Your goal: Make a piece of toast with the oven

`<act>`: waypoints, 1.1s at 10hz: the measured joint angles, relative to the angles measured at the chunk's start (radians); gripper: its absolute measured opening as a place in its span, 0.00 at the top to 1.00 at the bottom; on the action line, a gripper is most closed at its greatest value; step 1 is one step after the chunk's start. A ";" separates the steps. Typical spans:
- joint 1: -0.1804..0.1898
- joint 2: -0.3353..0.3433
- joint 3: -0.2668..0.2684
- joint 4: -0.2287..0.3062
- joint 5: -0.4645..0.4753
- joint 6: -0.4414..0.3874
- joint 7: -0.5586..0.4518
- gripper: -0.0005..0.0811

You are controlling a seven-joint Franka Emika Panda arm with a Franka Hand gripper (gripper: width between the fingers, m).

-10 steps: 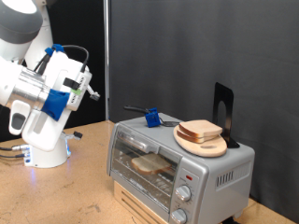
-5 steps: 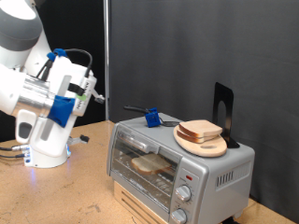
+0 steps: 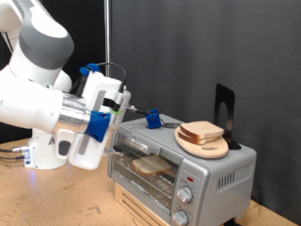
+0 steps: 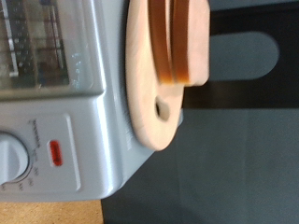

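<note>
black curtain backdrop (image 3: 188, 47) behind a light wooden tabletop (image 3: 47, 202)

My fingers: not visible in the wrist view. Oven (image 4: 65, 112): cut off by the wrist picture's edge, knob (image 4: 11, 159) partly shown. Bread (image 4: 182, 42) on the board (image 4: 140, 70): cropped, blurred. Slice inside oven (image 3: 150, 167): dim behind glass.

text: none legible | oven (image 4: 84, 121) panel markings: too blurred

arm swung from the exterior view's left toward the oven (image 3: 179, 165), gripper (image 3: 120, 105) now beside its top
</note>
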 joint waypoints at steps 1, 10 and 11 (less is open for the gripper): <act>0.043 0.030 -0.019 0.002 -0.011 0.057 -0.001 0.16; 0.218 0.202 -0.123 0.043 -0.048 0.319 -0.072 0.16; 0.229 0.203 -0.144 0.065 -0.081 0.274 -0.022 0.16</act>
